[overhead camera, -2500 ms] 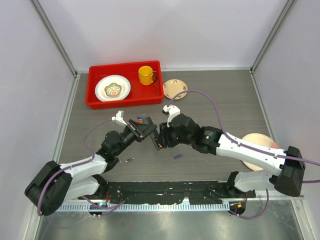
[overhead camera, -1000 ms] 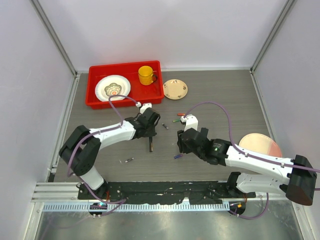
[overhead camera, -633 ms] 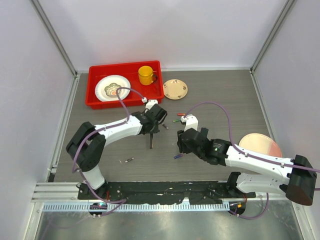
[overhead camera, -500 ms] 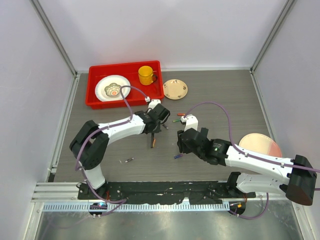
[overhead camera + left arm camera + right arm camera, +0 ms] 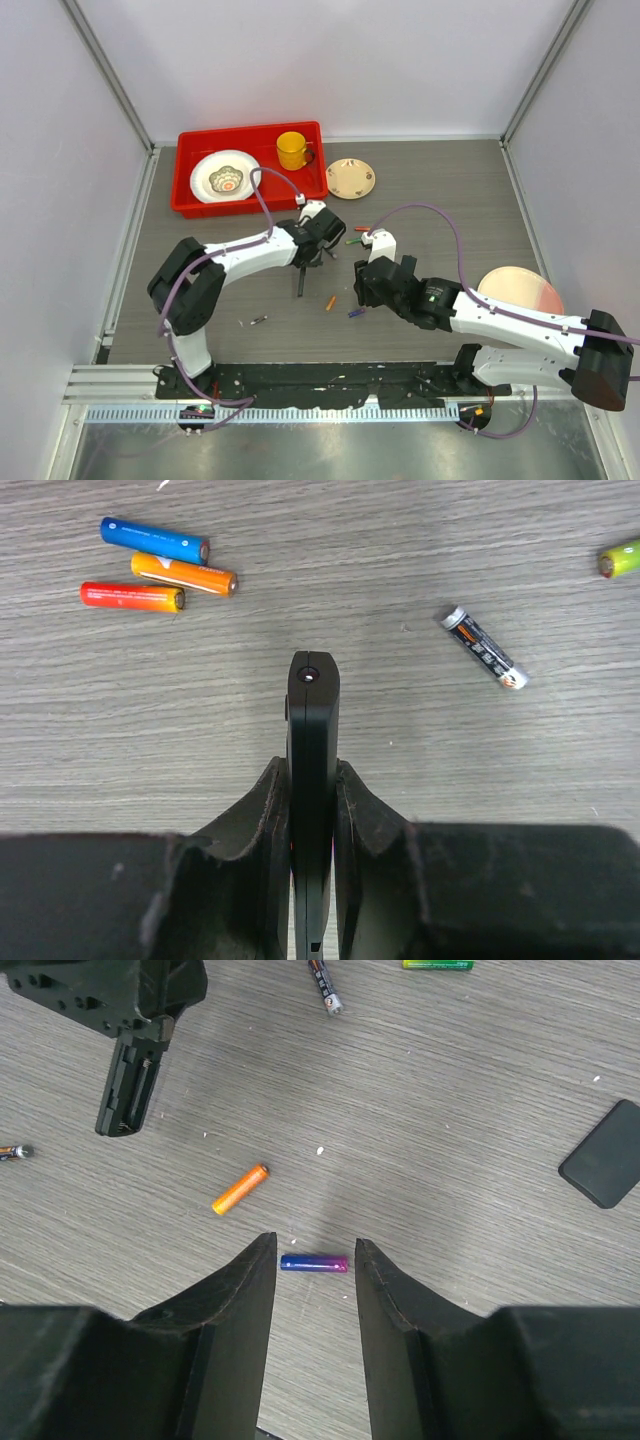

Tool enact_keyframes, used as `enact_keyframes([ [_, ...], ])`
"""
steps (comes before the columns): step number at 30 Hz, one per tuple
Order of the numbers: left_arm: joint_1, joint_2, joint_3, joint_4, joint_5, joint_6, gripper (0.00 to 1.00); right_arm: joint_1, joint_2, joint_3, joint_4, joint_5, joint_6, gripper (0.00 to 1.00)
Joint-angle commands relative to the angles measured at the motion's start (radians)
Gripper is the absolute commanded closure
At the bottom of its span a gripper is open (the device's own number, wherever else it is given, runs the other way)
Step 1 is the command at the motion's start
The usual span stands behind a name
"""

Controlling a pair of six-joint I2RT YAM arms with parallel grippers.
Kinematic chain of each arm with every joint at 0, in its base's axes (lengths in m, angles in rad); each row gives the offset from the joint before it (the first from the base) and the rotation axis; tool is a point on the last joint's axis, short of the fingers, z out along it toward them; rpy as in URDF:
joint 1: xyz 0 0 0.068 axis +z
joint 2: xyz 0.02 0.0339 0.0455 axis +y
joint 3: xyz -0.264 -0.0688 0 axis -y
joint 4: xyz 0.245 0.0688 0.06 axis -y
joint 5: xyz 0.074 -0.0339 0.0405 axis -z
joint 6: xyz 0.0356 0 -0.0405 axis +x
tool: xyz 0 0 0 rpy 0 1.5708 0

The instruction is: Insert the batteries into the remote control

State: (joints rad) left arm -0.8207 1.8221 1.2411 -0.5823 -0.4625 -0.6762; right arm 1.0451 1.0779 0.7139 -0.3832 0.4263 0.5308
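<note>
Top view, left gripper (image 5: 306, 258): is pinching the remote control (image 5: 301, 282) over the middle of the table (image 5: 450, 200), with the bar pointing down.
Top view, right gripper (image 5: 360, 292): is hovering just right of it, with an orange battery (image 5: 330, 302) and a purple battery (image 5: 355, 313) lying loose beside it.
Left wrist, fingers (image 5: 262, 810): are pressing shut on both flat faces of the remote control (image 5: 313, 710), which is showing edge-on. I cannot tell whether its tip is touching the table.
Left wrist, loose cells: a blue battery (image 5: 155, 540) and a red battery (image 5: 132, 596) are lying beyond the tip to the left, and a black battery (image 5: 483, 660) to the right.
Right wrist, right gripper (image 5: 313, 1244): is standing with its jaws apart and gripping nothing, straddling the purple battery (image 5: 314, 1262), which is lying crosswise on the table.
Right wrist, surroundings: the orange battery (image 5: 240, 1189) is lying apart at upper left. The remote control (image 5: 130, 1095) is hanging from the left gripper (image 5: 125, 1020) with its uncovered side showing. The back cover (image 5: 605, 1153) is lying at the right edge.
</note>
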Motion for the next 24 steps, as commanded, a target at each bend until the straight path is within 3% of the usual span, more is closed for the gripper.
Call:
enact_keyframes([
  [1,-0.003,-0.162,-0.029,0.041,-0.05,-0.006,1.0,0.0,-0.007,0.015,0.032,0.017,0.032,0.56],
  [3,0.006,-0.234,-0.11,0.091,-0.019,-0.019,1.0,-0.014,0.017,0.012,0.053,-0.047,0.044,0.53],
  [7,0.052,-0.522,-0.34,0.377,0.137,-0.078,1.0,-0.053,0.109,0.024,0.093,-0.181,0.109,0.48],
  [13,0.08,-0.785,-0.621,0.626,0.232,-0.19,1.0,-0.062,0.278,0.085,0.086,-0.198,0.146,0.46],
  [24,0.083,-0.914,-0.765,0.65,0.263,-0.229,1.0,-0.066,0.341,0.094,0.05,-0.147,0.187,0.46],
])
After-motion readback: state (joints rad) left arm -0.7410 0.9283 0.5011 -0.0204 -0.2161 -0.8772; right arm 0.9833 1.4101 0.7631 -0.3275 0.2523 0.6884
